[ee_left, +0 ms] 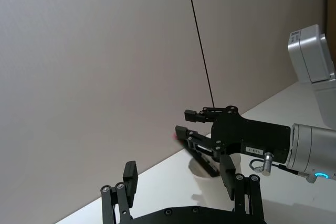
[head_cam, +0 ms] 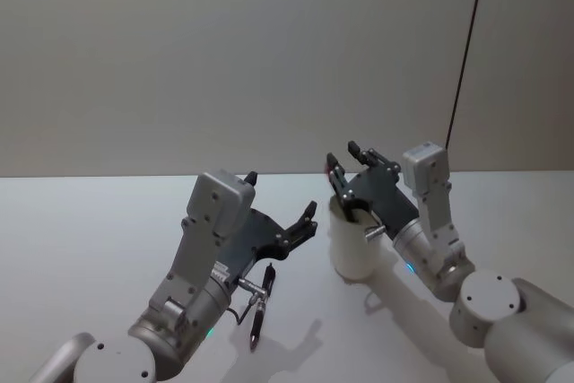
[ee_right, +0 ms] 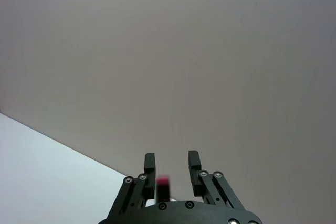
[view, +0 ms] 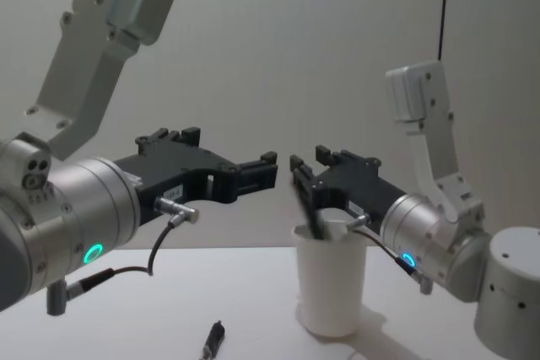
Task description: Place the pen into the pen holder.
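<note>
Pen (view: 305, 204) stands in cup (view: 331, 284); right end effector (ee_right: 172, 157) open around it, apparently done. Left end effector (head_cam: 282, 192) open, idle; second pen (head_cam: 260, 307) lies on table (head_cam: 90, 239).

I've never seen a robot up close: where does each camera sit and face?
Head: high, looking down at table; left gripper, right gripper, paper cup.
Chest: low, looking across; both grippers side-on.
Left wrist: looks past own gripper at right gripper.
Right wrist: faces wall past own gripper.
Head and chest share the paper cup and lying pen.

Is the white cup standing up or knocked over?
Standing up. The cup rests on its base, with its open rim on top.
</note>
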